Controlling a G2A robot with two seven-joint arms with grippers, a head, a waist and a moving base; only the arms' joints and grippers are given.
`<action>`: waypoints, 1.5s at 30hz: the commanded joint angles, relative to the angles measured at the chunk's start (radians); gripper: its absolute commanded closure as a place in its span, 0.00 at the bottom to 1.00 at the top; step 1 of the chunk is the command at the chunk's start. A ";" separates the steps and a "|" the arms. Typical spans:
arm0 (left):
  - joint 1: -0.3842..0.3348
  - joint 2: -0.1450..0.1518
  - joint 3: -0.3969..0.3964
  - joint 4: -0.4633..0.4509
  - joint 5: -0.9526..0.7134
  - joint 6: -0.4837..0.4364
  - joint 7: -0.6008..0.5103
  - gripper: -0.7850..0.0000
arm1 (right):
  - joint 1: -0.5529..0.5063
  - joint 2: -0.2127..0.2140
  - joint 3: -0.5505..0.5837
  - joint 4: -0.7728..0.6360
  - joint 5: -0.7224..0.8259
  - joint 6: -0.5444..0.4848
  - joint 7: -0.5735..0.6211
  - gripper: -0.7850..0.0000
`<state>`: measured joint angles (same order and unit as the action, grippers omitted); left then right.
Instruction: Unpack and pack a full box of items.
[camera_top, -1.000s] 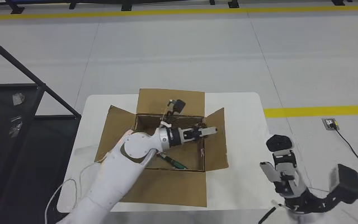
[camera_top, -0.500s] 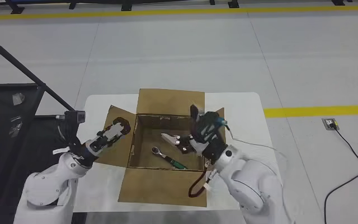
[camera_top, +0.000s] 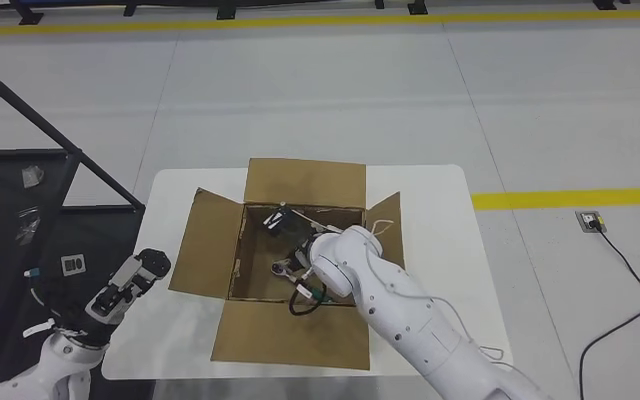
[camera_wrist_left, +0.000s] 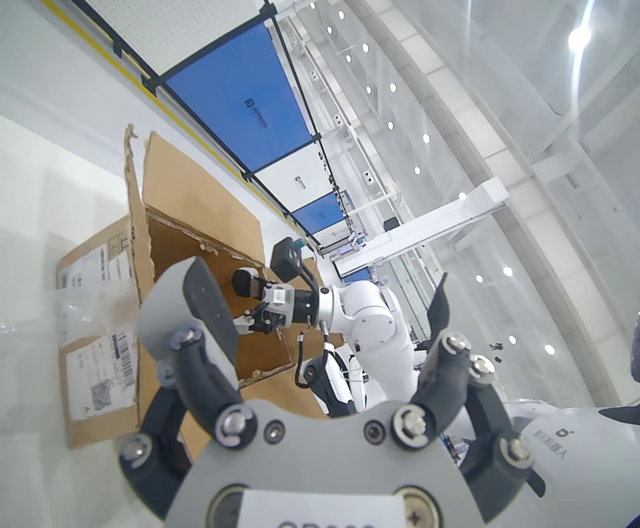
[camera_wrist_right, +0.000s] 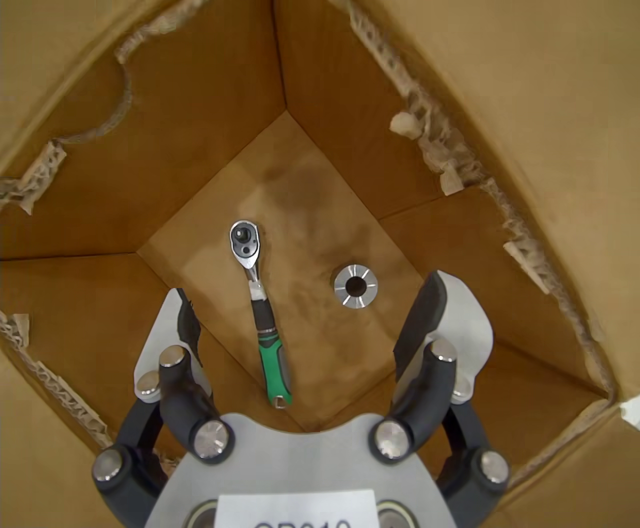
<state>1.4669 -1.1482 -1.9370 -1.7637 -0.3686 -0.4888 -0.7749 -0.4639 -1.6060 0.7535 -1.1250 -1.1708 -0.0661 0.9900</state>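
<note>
Cardboard box (camera_top: 305, 182): L end effector (camera_wrist_left: 320, 281) backed well away.

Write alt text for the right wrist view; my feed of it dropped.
The open right gripper hangs above the floor of the cardboard box, empty. On that floor lie a ratchet wrench with a green and black handle and, beside it but apart, a small round silver metal fitting with a centre hole.

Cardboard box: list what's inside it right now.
On the floor of the cardboard box lie a green-handled ratchet wrench and a round slotted metal piece, apart. The open right gripper hangs above them; its body hides the nearest floor corner.
</note>
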 joint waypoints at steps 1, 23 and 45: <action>0.000 0.000 0.000 0.000 0.000 0.000 0.000 0.00 | -0.002 0.001 0.000 -0.003 -0.003 0.000 -0.002 0.00; 0.024 0.001 0.018 -0.021 0.000 0.017 0.055 0.00 | 0.159 -0.112 -0.067 0.494 0.154 -0.017 -0.098 0.00; 0.024 0.001 0.018 -0.021 0.000 0.017 0.055 0.00 | 0.254 -0.229 -0.100 0.820 0.194 -0.037 -0.309 1.00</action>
<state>1.4909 -1.1472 -1.9188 -1.7850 -0.3681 -0.4716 -0.7198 -0.2111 -1.8335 0.6525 -0.3060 -0.9784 -0.0936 0.6874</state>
